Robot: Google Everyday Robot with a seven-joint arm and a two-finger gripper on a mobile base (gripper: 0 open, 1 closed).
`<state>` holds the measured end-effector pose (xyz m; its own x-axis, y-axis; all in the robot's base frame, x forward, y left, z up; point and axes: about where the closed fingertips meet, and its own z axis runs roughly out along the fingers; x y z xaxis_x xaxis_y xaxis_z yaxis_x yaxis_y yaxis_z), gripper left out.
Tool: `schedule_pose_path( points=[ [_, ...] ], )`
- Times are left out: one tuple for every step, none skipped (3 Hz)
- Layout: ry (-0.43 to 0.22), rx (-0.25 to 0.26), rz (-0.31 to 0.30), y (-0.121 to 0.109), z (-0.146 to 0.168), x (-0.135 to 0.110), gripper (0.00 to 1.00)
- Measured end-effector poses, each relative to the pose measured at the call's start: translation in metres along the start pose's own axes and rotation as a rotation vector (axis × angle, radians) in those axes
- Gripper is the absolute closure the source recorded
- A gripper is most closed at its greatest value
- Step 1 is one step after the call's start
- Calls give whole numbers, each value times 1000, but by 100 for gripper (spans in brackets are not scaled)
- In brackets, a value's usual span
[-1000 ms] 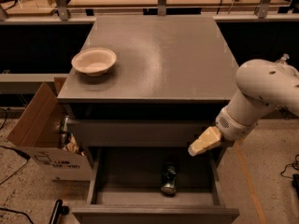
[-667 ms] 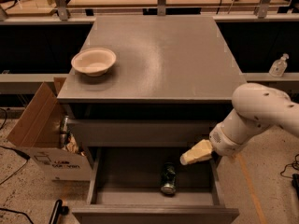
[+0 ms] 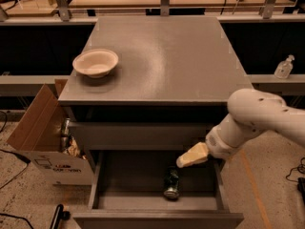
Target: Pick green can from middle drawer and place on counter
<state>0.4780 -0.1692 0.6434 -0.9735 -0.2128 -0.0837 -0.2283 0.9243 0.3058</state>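
The gripper (image 3: pixel 183 161), pale yellow, hangs over the right part of the open middle drawer (image 3: pixel 125 179), just under the shut drawer front (image 3: pixel 138 135) of the level above. It points to the left and a little downward from the white arm (image 3: pixel 259 116), which comes in from the right side. Whether the gripper is apart or together, I cannot tell; it carries nothing.

The green can (image 3: pixel 171 182) lies on its side on the grey drawer floor, just below the gripper tip and a little to its left. It is near the tip but not touching it. One silvery end of the can faces the front panel of the drawer.

The counter (image 3: pixel 167 56) is above the gripper and reaches far behind it. On it, up and well to the left of the gripper, stands a pale bowl (image 3: pixel 95 62) near the left edge.

On the floor far to the left of the gripper is an open cardboard box (image 3: pixel 33 128). Up and to the right of the gripper, beyond the arm, a clear pump bottle (image 3: pixel 284 67) stands on a low ledge
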Motion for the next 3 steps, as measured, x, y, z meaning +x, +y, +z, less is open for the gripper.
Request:
schedule_pose_path(
  points=[
    [-3,-16,52,22,53,-17,0],
    [-23,25,114,32,113,-27,0],
    [-102,88,192,27,164,-41,0]
  ],
)
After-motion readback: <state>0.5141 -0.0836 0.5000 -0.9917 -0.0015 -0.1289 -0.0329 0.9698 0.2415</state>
